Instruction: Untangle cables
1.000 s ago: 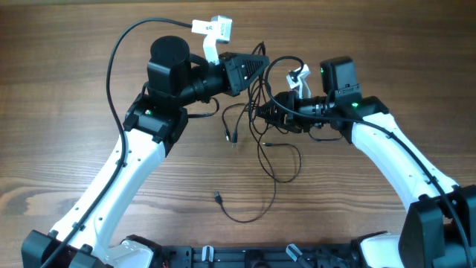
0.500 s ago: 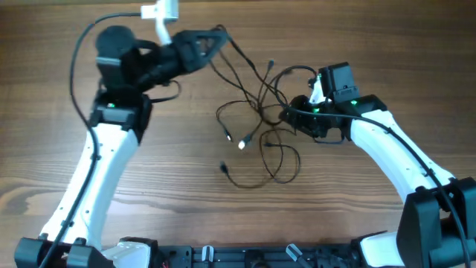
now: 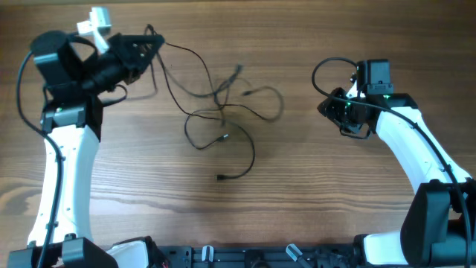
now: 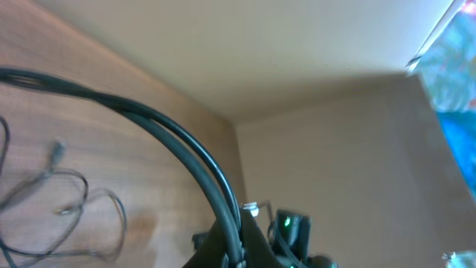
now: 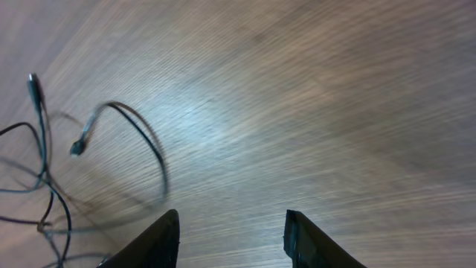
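Two thin black cables (image 3: 221,99) lie in loose loops mid tabletop (image 3: 297,193). Your left end effector (image 3: 153,45), upper left, pinches their ends tight. Your right end effector (image 5: 232,217), far right, stands open.

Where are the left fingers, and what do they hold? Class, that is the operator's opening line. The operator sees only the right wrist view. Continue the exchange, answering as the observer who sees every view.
Observer: The left fingers are out at the far left, shut on a strand of the cables.
Operator: Where does the rest of them lie?
Observer: In loose loops on the wooden table, between the two pairs of fingers, with one plug end on the side nearest the robot's base.
Operator: Are my fingers touching any of it?
Observer: No. The right fingers are open and stand apart from the nearest loop.
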Motion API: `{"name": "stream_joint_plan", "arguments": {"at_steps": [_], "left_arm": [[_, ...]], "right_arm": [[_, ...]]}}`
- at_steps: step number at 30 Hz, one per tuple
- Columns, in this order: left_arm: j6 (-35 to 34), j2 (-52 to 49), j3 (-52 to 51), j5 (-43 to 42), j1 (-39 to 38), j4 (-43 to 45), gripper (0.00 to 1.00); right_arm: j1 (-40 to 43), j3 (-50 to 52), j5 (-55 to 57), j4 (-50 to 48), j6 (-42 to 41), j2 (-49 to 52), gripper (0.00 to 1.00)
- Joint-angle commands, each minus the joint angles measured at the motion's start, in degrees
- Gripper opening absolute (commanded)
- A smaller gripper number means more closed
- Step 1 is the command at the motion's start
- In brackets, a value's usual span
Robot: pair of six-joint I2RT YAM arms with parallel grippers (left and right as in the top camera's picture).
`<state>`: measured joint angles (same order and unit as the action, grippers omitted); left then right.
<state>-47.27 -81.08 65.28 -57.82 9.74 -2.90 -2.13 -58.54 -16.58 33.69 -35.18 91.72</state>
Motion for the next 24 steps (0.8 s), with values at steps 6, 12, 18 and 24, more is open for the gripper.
{"name": "stream_joint_plan", "arguments": {"at_steps": [6, 12, 18, 24], "left_arm": [[20.61, 0.68, 0.39, 3.76, -19.21, -8.37, 0.26], [31.47, 0.68, 0.42, 8.57, -24.15, -15.47, 1.00], [35.08, 0.68, 0.39, 43.34, -21.55, -36.81, 1.00], [30.80, -0.46, 0.20, 52.98, -21.55, -40.30, 1.00]], "right_arm": [[-0.09, 0.11, -7.19, 3.65, 5.99, 0.70, 0.50], [-0.09, 0.11, 0.31, 8.68, 5.95, 0.70, 0.57], [-0.11, 0.11, -1.20, 9.01, 10.23, 0.70, 0.64], [-1.64, -0.11, -16.35, -3.21, 22.86, 0.68, 0.66]]}}
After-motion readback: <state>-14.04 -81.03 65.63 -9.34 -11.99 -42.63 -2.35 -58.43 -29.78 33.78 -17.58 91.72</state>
